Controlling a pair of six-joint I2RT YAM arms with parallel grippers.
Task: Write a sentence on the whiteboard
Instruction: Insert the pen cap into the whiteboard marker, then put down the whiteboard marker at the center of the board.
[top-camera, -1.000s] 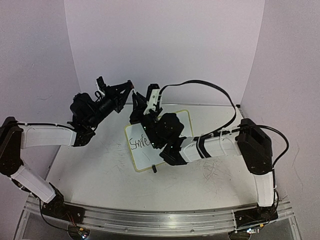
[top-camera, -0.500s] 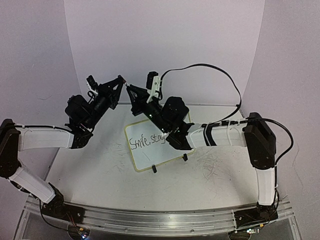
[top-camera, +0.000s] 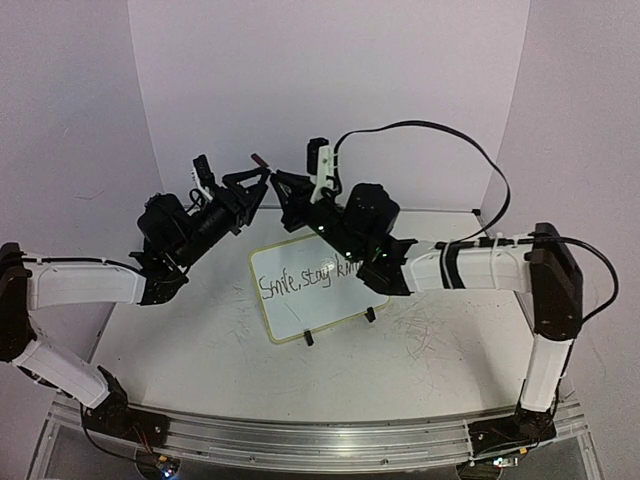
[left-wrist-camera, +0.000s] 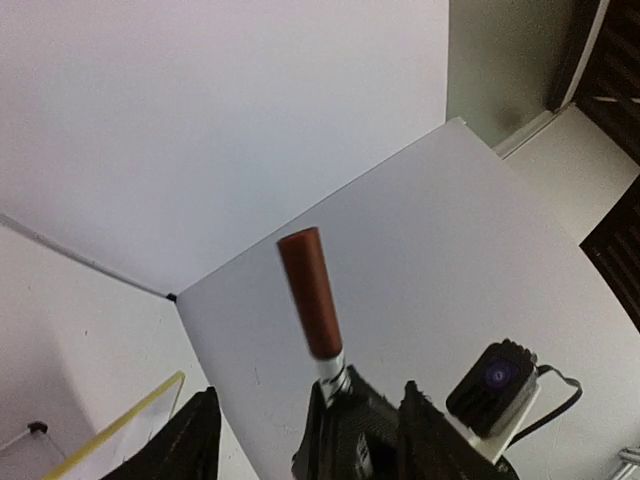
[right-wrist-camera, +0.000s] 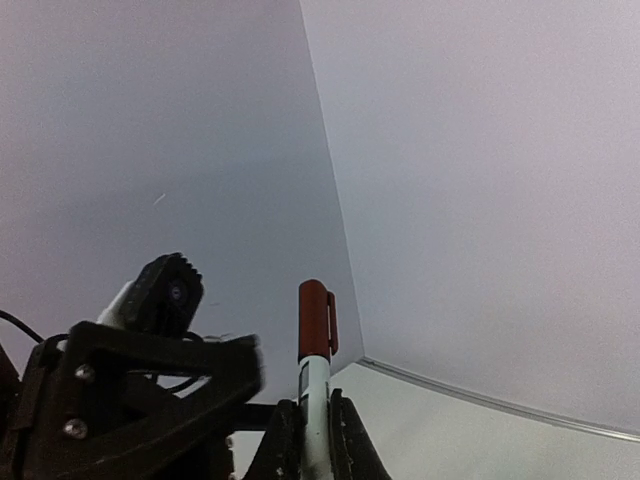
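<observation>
The whiteboard (top-camera: 300, 310) stands propped at a tilt on its black clip feet (top-camera: 308, 339), about the middle of the bench (top-camera: 190, 350) and a little nearer the far edge than the near one. The sentence (top-camera: 298, 281) runs in one line of thin black marker across its upper part. I can read "Smile, stay kin"; the last letters are hidden behind my right wrist. Neither of my claws touches the board.

My right claw (top-camera: 281, 181) is raised above the bench near the middle of the far edge, beyond the board, and it is clamped on a marker (right-wrist-camera: 314, 385). In my right wrist view the white barrel sits tight between the two fingers, and the dark red cap (right-wrist-camera: 315, 318), clip and all, points upward. My left claw (top-camera: 257, 186) faces it from the left, tip to tip and just beside it. In my left wrist view my fingers (left-wrist-camera: 195, 440) are spread apart, and the capped end of the marker rises in the gap between them. I cannot see either finger touching it.

Faint grey scribble marks (top-camera: 430, 340) scuff the bench, thickest to the right of the board. A black cable (top-camera: 430, 128) arcs high over my right arm. A metal rail (top-camera: 320, 435) along the near edge carries both my bases.
</observation>
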